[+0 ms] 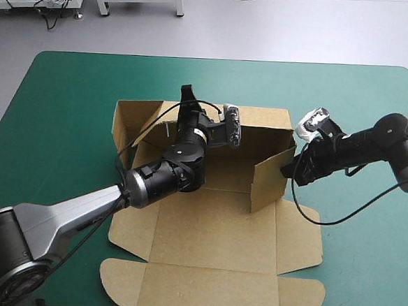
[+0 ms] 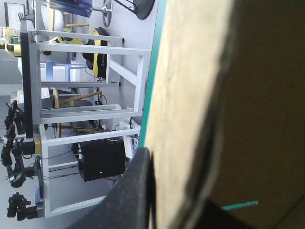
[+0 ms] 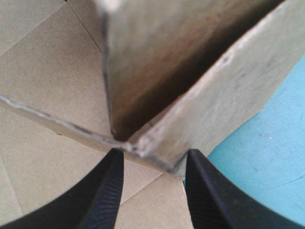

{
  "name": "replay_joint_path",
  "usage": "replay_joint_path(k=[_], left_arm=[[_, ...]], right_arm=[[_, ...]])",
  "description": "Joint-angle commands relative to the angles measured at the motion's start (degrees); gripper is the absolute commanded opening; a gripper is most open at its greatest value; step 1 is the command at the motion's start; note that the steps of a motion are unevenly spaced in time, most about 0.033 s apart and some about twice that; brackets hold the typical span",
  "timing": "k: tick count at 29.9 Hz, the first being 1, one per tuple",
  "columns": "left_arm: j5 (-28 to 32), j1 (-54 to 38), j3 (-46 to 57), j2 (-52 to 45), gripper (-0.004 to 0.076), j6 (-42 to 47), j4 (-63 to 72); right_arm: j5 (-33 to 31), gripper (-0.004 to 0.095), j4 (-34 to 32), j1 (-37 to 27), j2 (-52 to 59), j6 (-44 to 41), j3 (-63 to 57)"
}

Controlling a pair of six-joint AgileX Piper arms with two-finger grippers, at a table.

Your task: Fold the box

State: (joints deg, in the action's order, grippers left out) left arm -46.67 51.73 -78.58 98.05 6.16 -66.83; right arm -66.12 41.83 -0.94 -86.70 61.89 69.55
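Note:
The brown box (image 1: pixel 205 230) lies partly folded in the middle of the table, its back wall (image 1: pixel 262 122) and right wall (image 1: pixel 271 175) raised and its lid (image 1: pixel 208 290) flat toward the front edge. My left gripper (image 1: pixel 188 94) reaches over the back wall's top edge. In the left wrist view the board (image 2: pixel 190 95) stands between its fingers (image 2: pixel 133 191), and the gripper (image 2: pixel 178 191) is shut on it. My right gripper (image 1: pixel 288 170) is at the right wall's outer side. It (image 3: pixel 153 155) stands open with the wall's corner (image 3: pixel 143 140) between its fingertips.
The teal-green cover (image 1: pixel 66 115) shows on the left, on the right and behind the box. A left flap (image 1: pixel 133 120) stands half raised at the box's back left. The lid's rounded tabs (image 1: pixel 299 300) reach close to the table's front edge.

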Motion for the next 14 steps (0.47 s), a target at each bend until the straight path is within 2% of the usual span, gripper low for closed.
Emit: replay_joint_path(k=[1,6,14], left_arm=[[-2.0,-0.2,-0.9,-2.1,-0.0010,1.7,0.9],[-3.2,-0.2,-1.0,-2.2,-0.0010,1.7,-1.3],[-3.0,-0.2,-1.0,-3.5,-0.0010,1.6,-1.1]], right_arm=[[0.3,0.0398,4.8,0.2,1.8,0.0,1.1],[1.3,0.0398,9.4,0.2,1.8,0.6,1.1],[5.6,0.0398,11.8,0.2,1.8,-0.4,1.1]])
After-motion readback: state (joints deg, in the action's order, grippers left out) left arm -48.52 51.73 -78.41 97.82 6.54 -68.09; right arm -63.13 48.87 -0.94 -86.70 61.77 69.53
